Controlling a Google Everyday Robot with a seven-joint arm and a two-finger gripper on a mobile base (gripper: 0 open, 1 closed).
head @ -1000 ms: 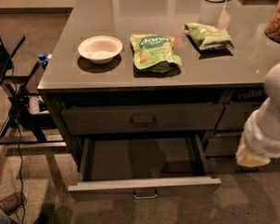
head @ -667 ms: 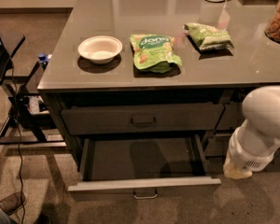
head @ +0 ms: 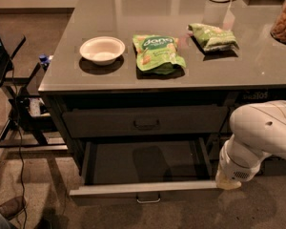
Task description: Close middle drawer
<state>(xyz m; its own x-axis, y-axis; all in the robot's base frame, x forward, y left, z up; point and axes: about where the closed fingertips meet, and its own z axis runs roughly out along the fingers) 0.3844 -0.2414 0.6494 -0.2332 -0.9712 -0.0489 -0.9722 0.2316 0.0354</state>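
My white arm (head: 260, 128) has swung left and lower since a moment ago, coming in from the right edge of the view toward the drawer (head: 143, 166). My gripper (head: 229, 181), at the arm's lower end, now sits just beside the right end of the drawer's front. It is clenched, but I cannot tell whether it touches the front.

The drawer has not moved. It is pulled well out under the bench (head: 257, 66), its dark tray open to view, and the small metal handle (head: 148, 199) is at the middle of its flat front. Above it, a shut drawer (head: 109, 123) with a dark handle is also unchanged.

Everything on the bench stays where it was. A white bowl (head: 102, 49) is at the left. A green bag (head: 158, 53) lies beside it, carrying a white word that reads like "dang", with smaller print I cannot read. A second green bag (head: 212, 36) lies further right, its lettering too small to read. Faint pale lettering (head: 255, 95) on the dark face under the bench's right edge is also illegible.
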